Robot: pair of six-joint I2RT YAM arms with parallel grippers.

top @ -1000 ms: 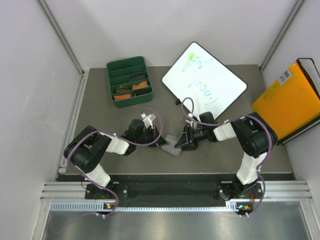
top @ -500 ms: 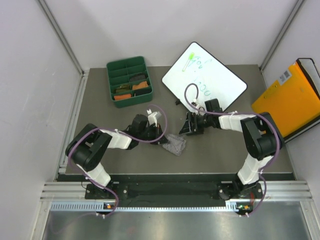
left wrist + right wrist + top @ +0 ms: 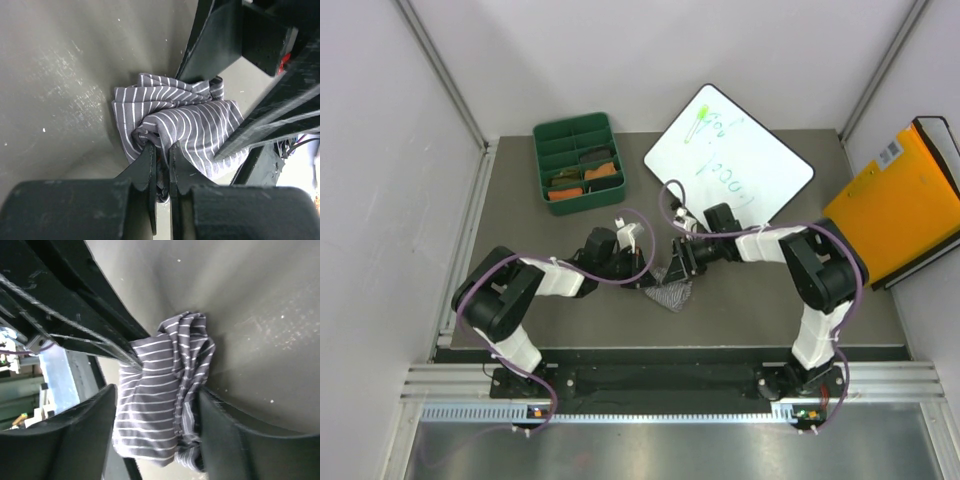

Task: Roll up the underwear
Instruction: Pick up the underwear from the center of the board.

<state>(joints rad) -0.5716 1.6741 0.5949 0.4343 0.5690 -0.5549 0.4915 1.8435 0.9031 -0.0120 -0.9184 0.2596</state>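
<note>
Left gripper (image 3: 161, 150) is closed almost completely, its two fingertips pinching a fold at the near edge of the grey-white striped underwear (image 3: 185, 125), so it has hold of the cloth and not merely rests against it. Just to its right, the underwear lies on the grey table (image 3: 520, 240) as a loose, crumpled bundle between the two tools, with folds bunched over one another rather than wound into a tidy cylinder. Further right, the right gripper (image 3: 157, 395) has its jaws standing wide apart, straddling the bundle from the opposite side; the cloth reaches toward both fingers but does not look squeezed, so this tool appears to hold nothing. By my reading the rolling of this piece is in hand and only partly done: one side is anchored while the other side is being lined up for a fresh hold. The next move probably calls for the right jaws to close on the free edge and turn it over the pinned part, keeping the layers tight so the roll does not spring open.
</note>
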